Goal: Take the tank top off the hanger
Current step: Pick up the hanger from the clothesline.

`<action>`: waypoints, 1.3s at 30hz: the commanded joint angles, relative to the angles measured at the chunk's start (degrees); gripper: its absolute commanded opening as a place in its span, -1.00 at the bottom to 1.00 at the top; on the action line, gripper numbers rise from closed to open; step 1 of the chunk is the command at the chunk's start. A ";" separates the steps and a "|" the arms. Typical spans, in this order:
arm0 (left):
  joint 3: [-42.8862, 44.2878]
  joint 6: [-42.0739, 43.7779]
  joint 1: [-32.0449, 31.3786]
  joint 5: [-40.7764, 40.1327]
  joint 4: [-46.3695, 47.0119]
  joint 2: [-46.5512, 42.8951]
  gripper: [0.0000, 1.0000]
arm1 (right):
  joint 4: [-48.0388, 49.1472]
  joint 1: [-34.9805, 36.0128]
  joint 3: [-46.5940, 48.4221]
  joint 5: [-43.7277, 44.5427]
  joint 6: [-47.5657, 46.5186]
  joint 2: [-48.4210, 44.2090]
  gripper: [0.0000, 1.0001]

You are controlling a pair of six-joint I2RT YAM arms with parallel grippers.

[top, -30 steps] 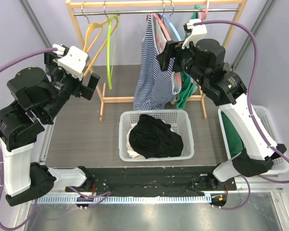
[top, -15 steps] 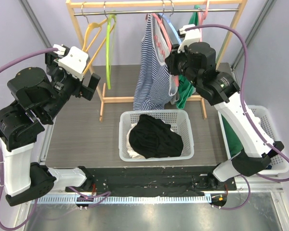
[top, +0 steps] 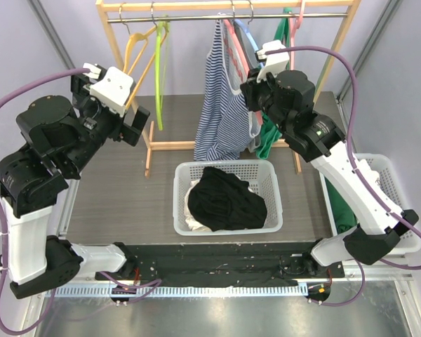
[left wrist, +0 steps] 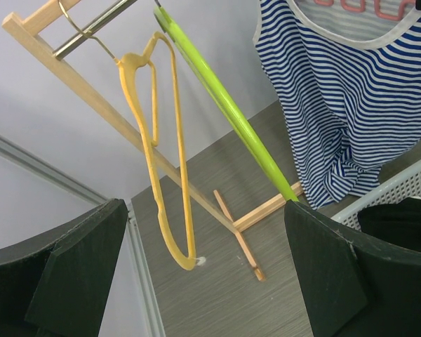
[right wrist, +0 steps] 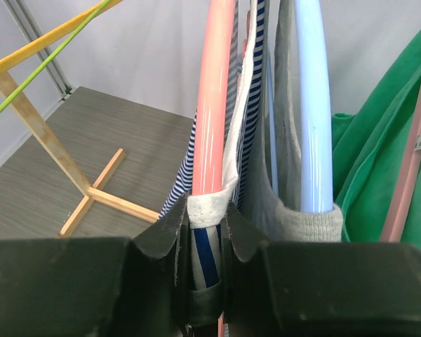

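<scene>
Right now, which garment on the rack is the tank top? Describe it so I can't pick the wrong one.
Find the wooden rack at the far side of the table and look mid-rail. The tank top hangs there on a pink hanger, left of a grey garment and a green garment. It alone has navy-and-white stripes.

**What the Cameras Miss**

From above, the fingertips of the right gripper point(right wrist: 205, 237) are lost behind its own wrist, against the striped tank top point(top: 221, 105). Its wrist camera cuts the pink hanger point(right wrist: 212, 105) off at the top edge (hook unseen), and its fingers point(right wrist: 163, 235) cover the fabric below the white hem. The left wrist view crops the neckline and shows only a corner of the basket point(left wrist: 400, 188).
</scene>
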 commanded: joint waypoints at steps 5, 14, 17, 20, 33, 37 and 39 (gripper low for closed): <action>0.20 -0.30 0.44 0.53 0.10 -0.91 0.99 | 10.52 0.72 4.75 -2.34 -4.25 0.53 -0.98; -1.73 0.14 0.53 0.09 0.28 -2.14 0.99 | 19.22 1.07 2.74 -3.39 -2.84 0.97 -0.98; -2.17 0.49 0.53 -0.09 0.28 -2.67 0.99 | 23.00 1.33 0.89 -3.13 -2.49 0.88 -0.98; -2.88 0.75 0.62 -0.44 0.37 -3.11 0.99 | 25.65 1.69 -1.05 -2.60 -2.14 0.18 -0.98; -2.44 0.75 0.71 0.09 0.37 -2.49 0.99 | 20.91 3.01 -7.99 -5.14 -0.91 -11.06 -0.98; -2.18 0.66 0.71 0.26 0.19 -1.88 0.99 | 14.15 3.09 -6.15 -8.13 -0.73 -13.53 -0.98; -2.00 0.58 0.71 0.26 0.10 -1.79 0.99 | 11.07 3.09 -5.45 -9.62 -0.73 -14.76 -0.98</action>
